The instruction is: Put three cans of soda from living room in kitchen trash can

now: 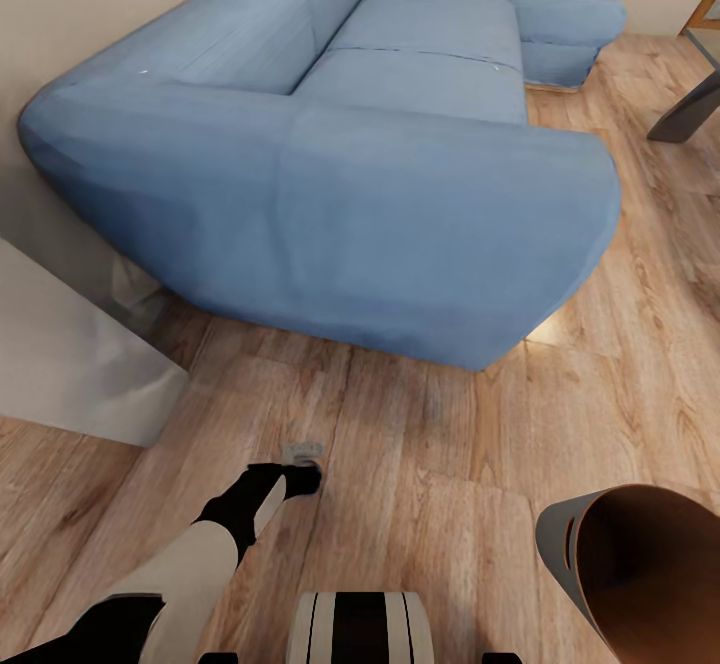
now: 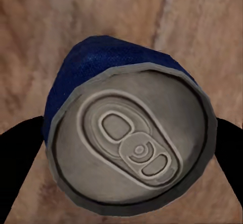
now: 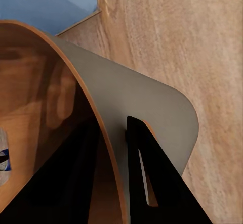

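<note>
We note the blue soda can point(image 2: 126, 133) in the left wrist view hides the left gripper's fingers point(image 2: 20, 158) except dark edges at either side; its base is out of sight. In the head view the trash can point(image 1: 560, 544) is cut off at the frame's corner. Inside it, the right wrist view shows a small blue-and-white object point(image 3: 4, 158), cropped, unidentifiable.

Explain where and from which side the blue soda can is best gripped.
Grip the blue soda can across its curved side wall just below the silver lid, coming from above. It stands upright on the wood floor, lid facing the left claw, whose fingers flank it.
</note>
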You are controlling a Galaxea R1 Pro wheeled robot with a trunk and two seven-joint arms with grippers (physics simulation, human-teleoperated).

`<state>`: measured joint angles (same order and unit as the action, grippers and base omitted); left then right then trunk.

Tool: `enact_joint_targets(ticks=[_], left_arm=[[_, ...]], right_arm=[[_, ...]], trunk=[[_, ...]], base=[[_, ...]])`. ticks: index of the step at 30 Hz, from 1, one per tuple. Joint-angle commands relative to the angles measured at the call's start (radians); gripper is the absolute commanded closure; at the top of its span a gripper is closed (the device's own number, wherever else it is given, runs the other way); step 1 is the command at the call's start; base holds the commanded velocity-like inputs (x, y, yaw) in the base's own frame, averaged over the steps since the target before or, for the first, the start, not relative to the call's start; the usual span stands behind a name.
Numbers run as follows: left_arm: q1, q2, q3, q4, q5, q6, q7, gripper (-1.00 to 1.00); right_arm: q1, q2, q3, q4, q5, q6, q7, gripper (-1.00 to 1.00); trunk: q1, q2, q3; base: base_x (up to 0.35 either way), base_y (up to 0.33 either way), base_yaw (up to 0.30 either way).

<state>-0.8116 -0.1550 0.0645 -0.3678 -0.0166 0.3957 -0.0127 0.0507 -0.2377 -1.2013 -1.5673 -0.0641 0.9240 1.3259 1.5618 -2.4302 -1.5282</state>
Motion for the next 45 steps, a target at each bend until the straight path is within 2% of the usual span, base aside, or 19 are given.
enact_joint_targets(ticks=[1,3,9,12,15,16,17,19,20,22,23,24,25,28,37,41,44,45], left_arm=[[0.0,0.0,0.0,0.001,-0.002,-0.008,0.001,1.0],[0.0,0.0,0.0,0.002,-0.001,-0.029,0.007,1.0],[0.0,0.0,0.001,-0.002,-0.002,-0.039,0.022,1.0],[0.0,-0.001,-0.002,-0.073,-0.006,-0.024,0.013,1.0],[0.009,-0.01,-0.009,-0.254,-0.008,0.106,-0.005,1.0],[0.013,-0.01,-0.012,-0.409,-0.01,0.213,-0.034,1.0],[0.019,-0.01,-0.013,-0.499,-0.012,0.267,-0.052,1.0],[0.083,0.006,-0.015,-0.763,-0.016,0.459,-0.119,1.0],[0.097,0.013,-0.016,-0.817,-0.016,0.495,-0.14,1.0],[0.132,0.042,-0.045,-0.939,-0.015,0.585,-0.242,1.0],[0.149,0.065,-0.074,-0.98,-0.015,0.612,-0.316,1.0],[0.16,0.094,-0.117,-1.016,-0.012,0.632,-0.426,1.0],[0.164,0.11,-0.145,-1.031,-0.013,0.64,-0.513,1.0],[0.167,0.117,-0.161,-1.039,-0.019,0.645,-0.564,1.0],[0.167,0.117,-0.163,-1.04,0.001,0.648,-0.578,1.0],[0.167,0.122,-0.162,-1.04,0.066,0.649,-0.582,1.0],[0.167,0.122,-0.164,-1.039,0.084,0.649,-0.589,1.0],[0.167,0.122,-0.167,-1.039,0.093,0.649,-0.613,1.0]], right_arm=[[0.0,0.0,0.0,0.0,-0.008,0.009,0.001,1.0],[0.0,0.0,0.0,0.0,-0.008,0.009,0.001,1.0],[0.0,0.0,0.0,0.0,-0.008,0.013,0.001,1.0],[0.0,0.0,0.0,0.0,-0.008,0.015,0.001,1.0],[0.0,0.0,-0.001,0.0,-0.007,0.016,0.001,1.0],[0.0,-0.001,-0.001,0.0,-0.007,0.016,0.001,1.0],[0.0,-0.001,-0.001,0.0,-0.008,0.016,0.0,1.0],[0.0,0.0,0.0,0.0,-0.008,0.016,0.0,1.0],[0.0,0.0,0.0,0.0,-0.008,0.016,0.0,1.0],[0.0,0.0,0.0,0.0,-0.008,0.016,-0.001,1.0],[0.0,0.0,-0.002,-0.001,-0.007,0.015,-0.001,1.0],[0.0,0.001,-0.008,-0.001,-0.007,0.011,0.0,1.0],[0.0,0.004,-0.027,-0.002,-0.008,0.006,0.002,1.0],[0.0,0.004,-0.067,-0.002,-0.008,0.004,0.006,1.0],[0.0,0.0,-0.08,-0.002,-0.009,0.004,0.007,1.0],[0.0,0.0,-0.081,-0.002,-0.009,0.004,0.008,1.0],[0.0,-0.001,-0.078,-0.002,-0.008,0.004,0.005,1.0],[0.0,-0.003,-0.075,-0.002,-0.008,0.005,0.002,1.0]], trunk=[[0.0,0.0,0.0],[0.0,0.0,0.0],[0.0,0.0,0.0],[0.0,0.0,0.0],[0.0,0.0,0.0],[0.0,0.0,0.0],[0.0,0.0,0.0],[0.0,0.0,0.0],[0.0,0.0,0.0],[0.0,0.0,0.0],[0.0,0.0,0.0],[0.0,0.0,0.0],[0.0,0.0,0.0],[0.0,0.0,0.0],[0.0,0.0,0.0],[0.0,0.0,0.0],[0.0,0.0,0.0],[0.0,0.0,0.0]], base=[[0.0,0.0,0.0],[0.0,0.0,0.0],[0.0,0.0,0.0],[0.0,0.0,0.0],[0.0,0.0,0.0],[0.0,0.0,0.0],[0.0,0.0,0.0],[0.0,0.0,0.0],[0.0,0.0,0.0],[0.0,0.0,0.0],[0.0,0.0,0.0],[0.0,0.0,0.0],[0.0,0.0,0.0],[0.0,0.0,0.0],[0.0,0.0,0.0],[0.0,0.0,0.0],[0.0,0.0,0.0],[0.0,0.0,0.0]])
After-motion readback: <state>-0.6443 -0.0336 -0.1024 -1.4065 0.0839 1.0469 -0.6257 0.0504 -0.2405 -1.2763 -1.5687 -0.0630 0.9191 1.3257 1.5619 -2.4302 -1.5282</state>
